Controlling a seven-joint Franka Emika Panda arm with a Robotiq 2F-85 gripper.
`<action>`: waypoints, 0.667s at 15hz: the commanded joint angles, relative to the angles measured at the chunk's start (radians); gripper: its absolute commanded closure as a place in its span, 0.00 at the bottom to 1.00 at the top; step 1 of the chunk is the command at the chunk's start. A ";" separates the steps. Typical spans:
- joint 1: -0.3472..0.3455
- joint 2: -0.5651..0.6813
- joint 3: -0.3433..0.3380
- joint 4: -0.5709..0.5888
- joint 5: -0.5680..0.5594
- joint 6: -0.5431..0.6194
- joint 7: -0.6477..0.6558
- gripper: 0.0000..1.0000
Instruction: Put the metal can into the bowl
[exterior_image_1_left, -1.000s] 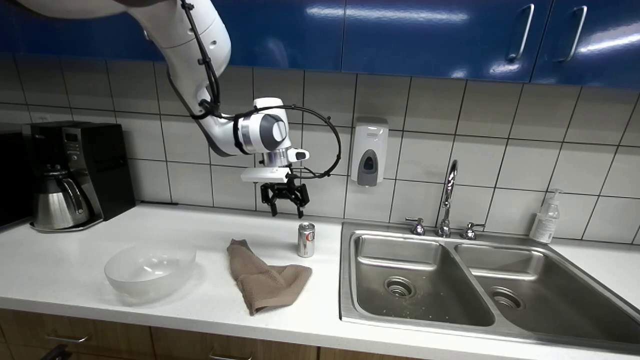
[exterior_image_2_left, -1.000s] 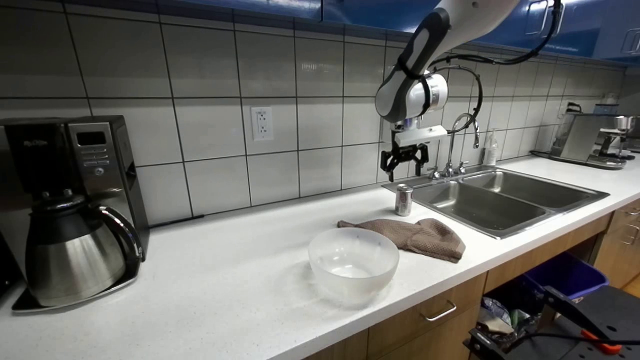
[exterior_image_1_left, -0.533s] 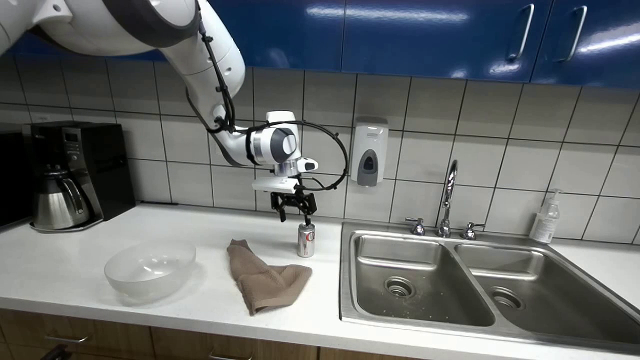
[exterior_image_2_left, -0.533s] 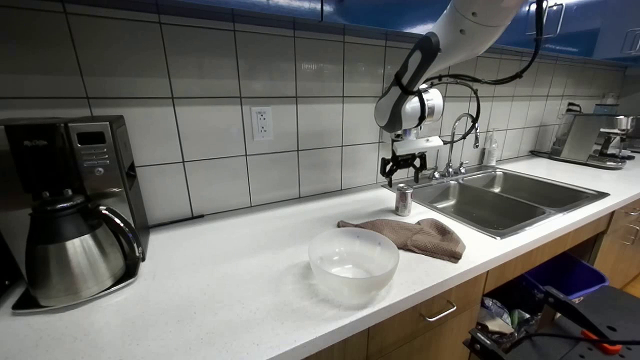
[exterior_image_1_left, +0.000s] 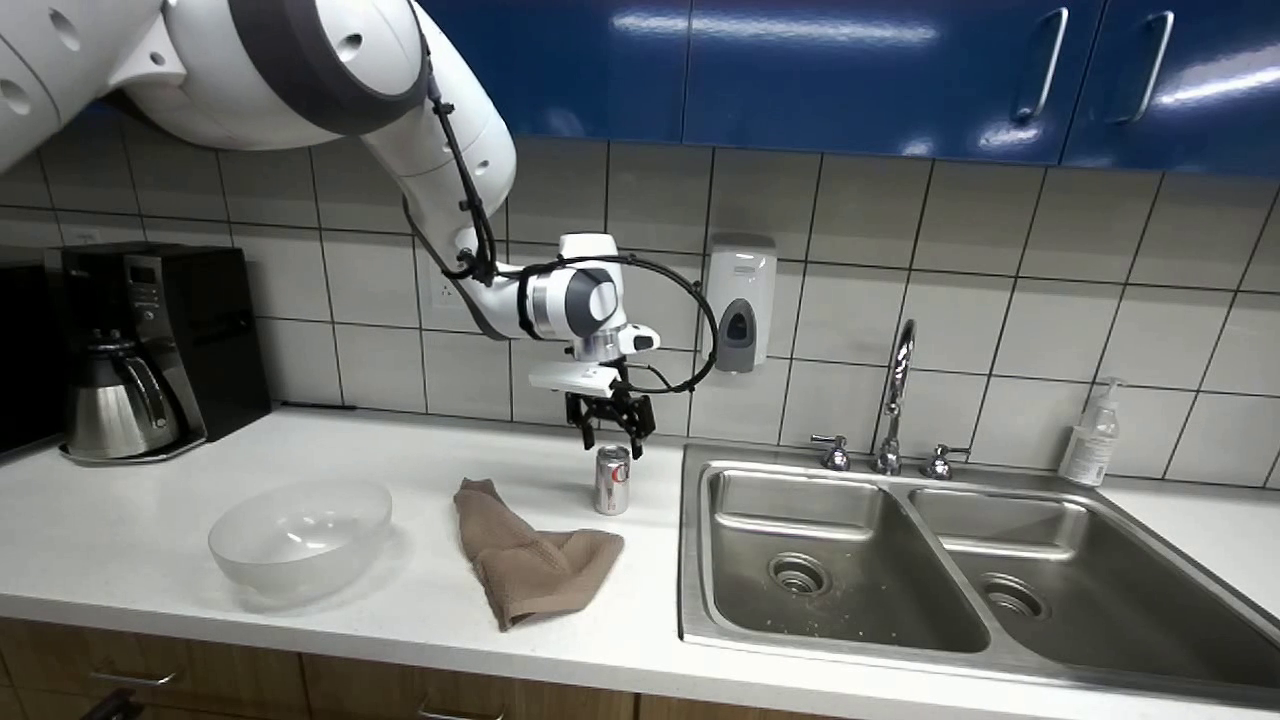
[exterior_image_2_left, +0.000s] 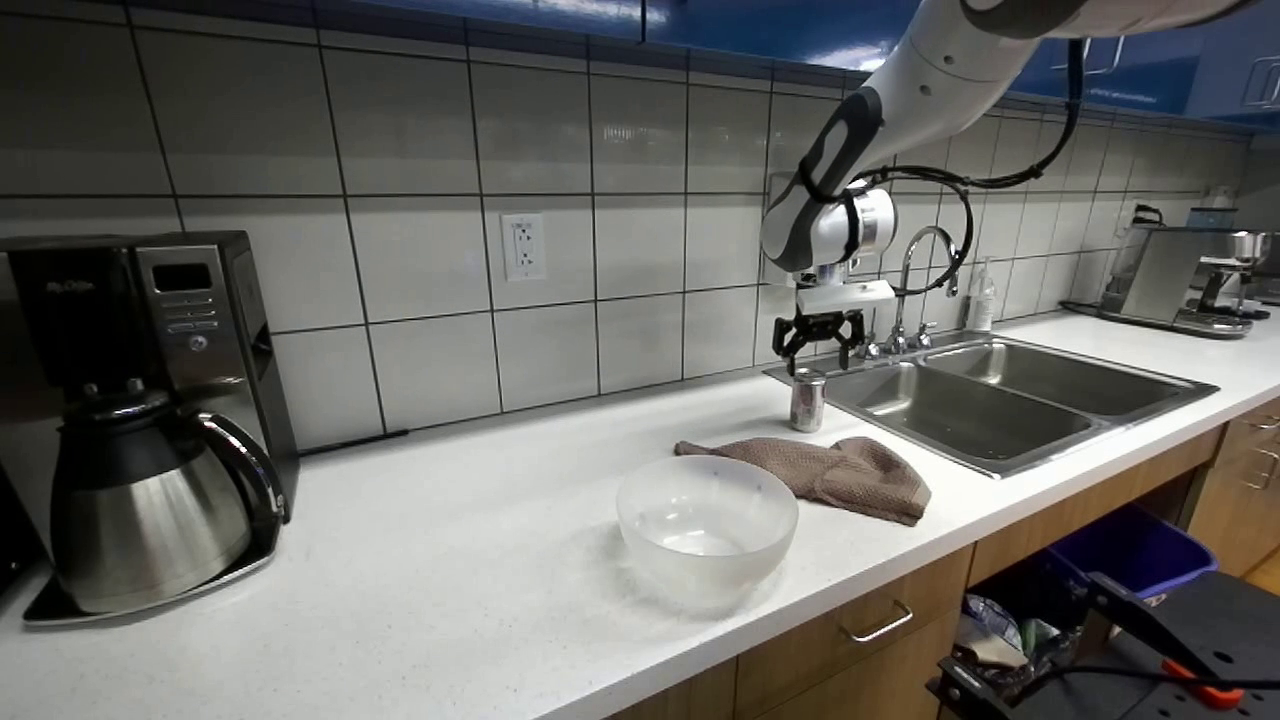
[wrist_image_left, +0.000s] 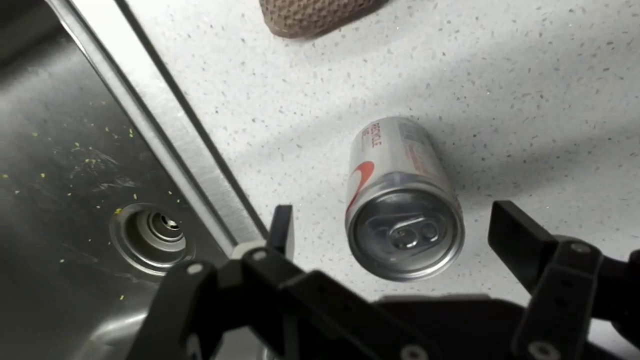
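The metal can (exterior_image_1_left: 612, 483), small and silvery with red lettering, stands upright on the white counter near the sink; it also shows in an exterior view (exterior_image_2_left: 807, 404) and in the wrist view (wrist_image_left: 400, 155). My gripper (exterior_image_1_left: 612, 450) is open and empty just above the can's top. In the wrist view the can's lid lies between the two spread fingertips (wrist_image_left: 392, 222), with a gap on either side and no contact. The wide translucent bowl (exterior_image_1_left: 290, 575) stands empty near the counter's front edge; it also shows in an exterior view (exterior_image_2_left: 705, 580), but not in the wrist view.
A brown cloth (exterior_image_1_left: 540, 565) lies between bowl and can. The steel double sink (exterior_image_1_left: 695, 560) is beside the can. A coffee maker with a steel carafe (exterior_image_2_left: 150, 520) stands at the counter's far end. A soap dispenser (exterior_image_1_left: 740, 300) hangs on the tiled wall.
My gripper has come down and moved right in an exterior view, from well above and beside the can to just over its top. It has stayed open. Can, bowl and cloth have not moved.
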 joint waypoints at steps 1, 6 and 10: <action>-0.016 0.052 0.002 0.082 0.030 -0.042 -0.031 0.00; -0.018 0.099 0.007 0.140 0.037 -0.049 -0.032 0.00; -0.017 0.132 0.012 0.172 0.042 -0.057 -0.034 0.00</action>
